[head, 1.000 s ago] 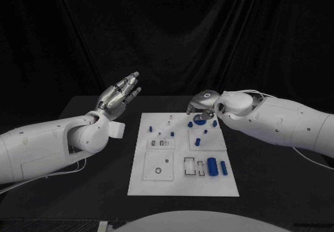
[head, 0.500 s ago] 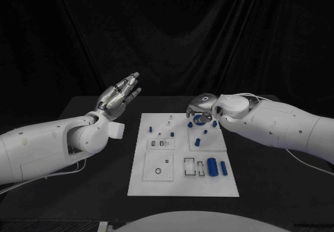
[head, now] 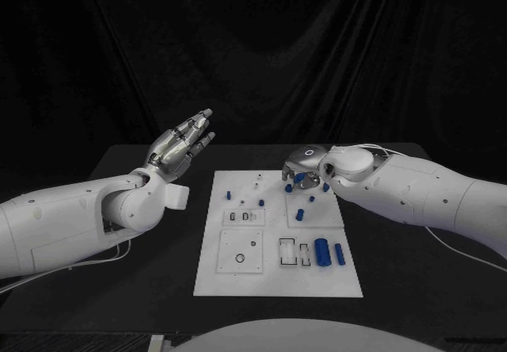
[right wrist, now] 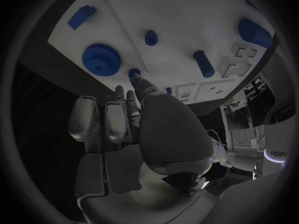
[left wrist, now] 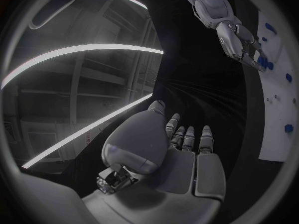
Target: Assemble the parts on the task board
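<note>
Black cloth is covering the worktop (head: pixel 146 246), and the white task board (head: pixel 277 282) is lying flat and matte at its middle. Over the last second the right hand (head: pixel 303 170) has been drawing a little nearer along the board's far edge, so it is probably still lining up on a part, not seating one. Its silver fingers are curling down over the toothed blue gear (right wrist: pixel 98 58), near it but apart; whether they are pinching anything I cannot tell. Raised well clear to the side, the left hand (head: pixel 182 144) is staying spread and holding nothing. Smooth blue pegs (head: pixel 322 252) are lying by the near slots.
</note>
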